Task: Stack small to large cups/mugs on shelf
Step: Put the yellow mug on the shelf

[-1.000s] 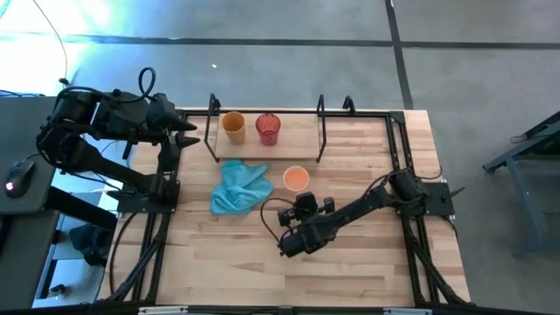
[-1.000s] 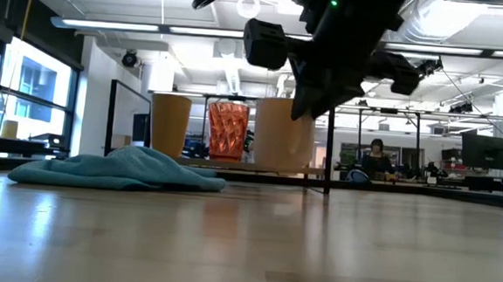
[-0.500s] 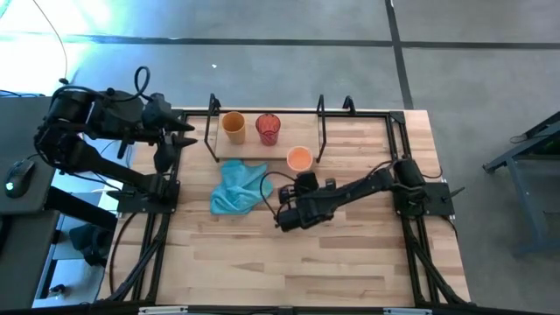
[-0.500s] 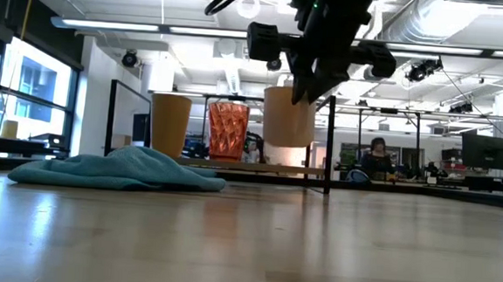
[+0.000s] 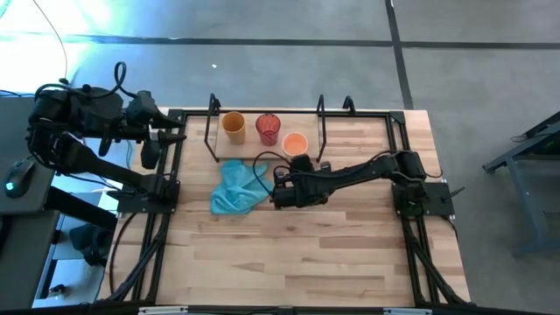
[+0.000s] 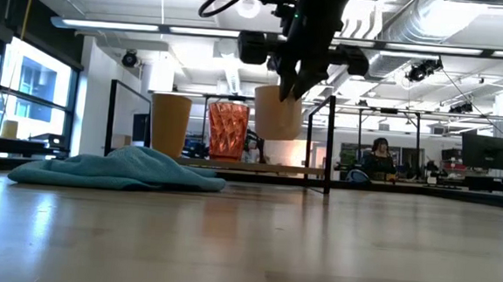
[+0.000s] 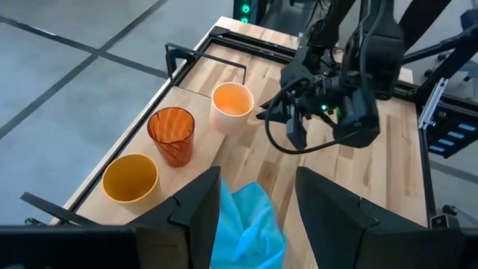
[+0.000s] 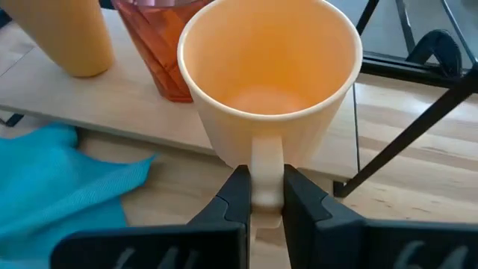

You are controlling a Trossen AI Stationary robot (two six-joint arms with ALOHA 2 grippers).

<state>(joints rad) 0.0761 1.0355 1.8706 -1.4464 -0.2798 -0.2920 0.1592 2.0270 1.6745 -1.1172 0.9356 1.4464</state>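
Since a second ago I have carried the mug from the open table up over the shelf. My right gripper is clamped on its pale handle, mug upright, raised above the shelf board. Just beside it stands the red cup, then the yellow cup. A blue cloth lies in front of the shelf. My left gripper waits off the table's left edge, fingers apart.
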